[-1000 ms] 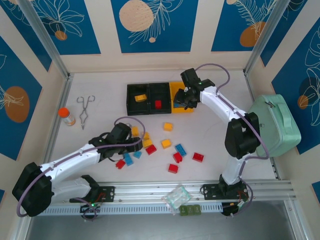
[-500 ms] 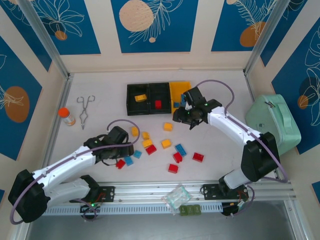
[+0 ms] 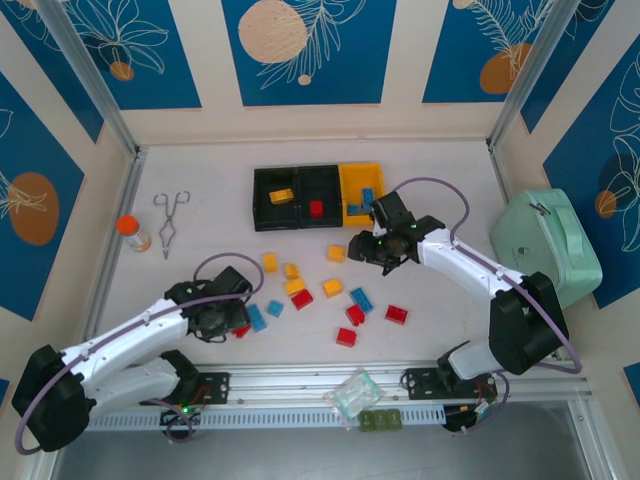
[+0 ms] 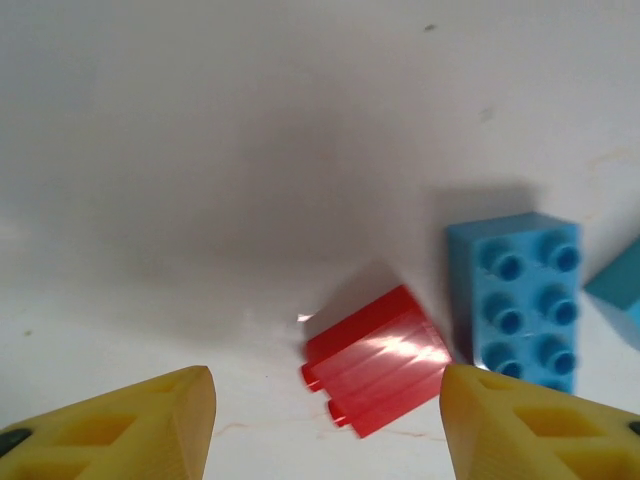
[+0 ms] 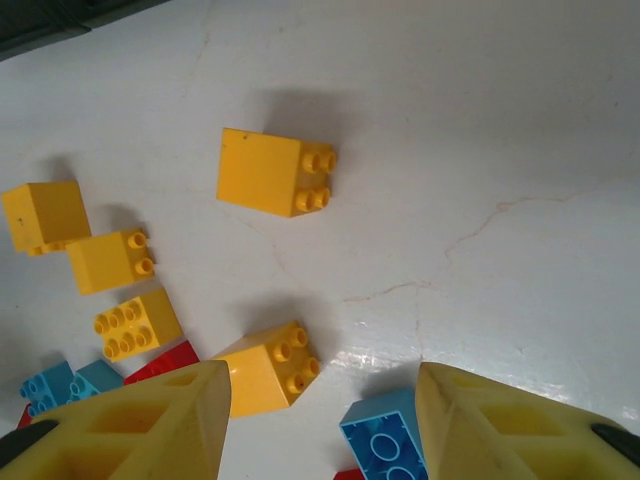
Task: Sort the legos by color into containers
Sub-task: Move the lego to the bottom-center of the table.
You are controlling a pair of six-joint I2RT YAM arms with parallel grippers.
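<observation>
**Containers** (image 3: 297,172): three joined bins in a row. The left black bin (image 3: 258,198) holds a yellow brick (image 3: 282,195). The middle black bin (image 3: 318,172) holds a red brick (image 3: 316,208). The yellow bin (image 3: 352,212) holds two blue bricks (image 3: 367,197).

**Loose legos** (image 3: 331,287): scattered on the tabletop (image 3: 200,170), on the near side of the containers.

**Left tool** (image 4: 325,400): jaws spread, gripping nothing. It sits low over a red lego (image 4: 375,375) lying on its side, with a blue lego (image 4: 518,300) just beside that, to the near left of the containers.

**Right tool** (image 5: 322,400): jaws spread, empty. It is just on the near side of the yellow bin, above a yellow lego (image 5: 272,172).
</observation>
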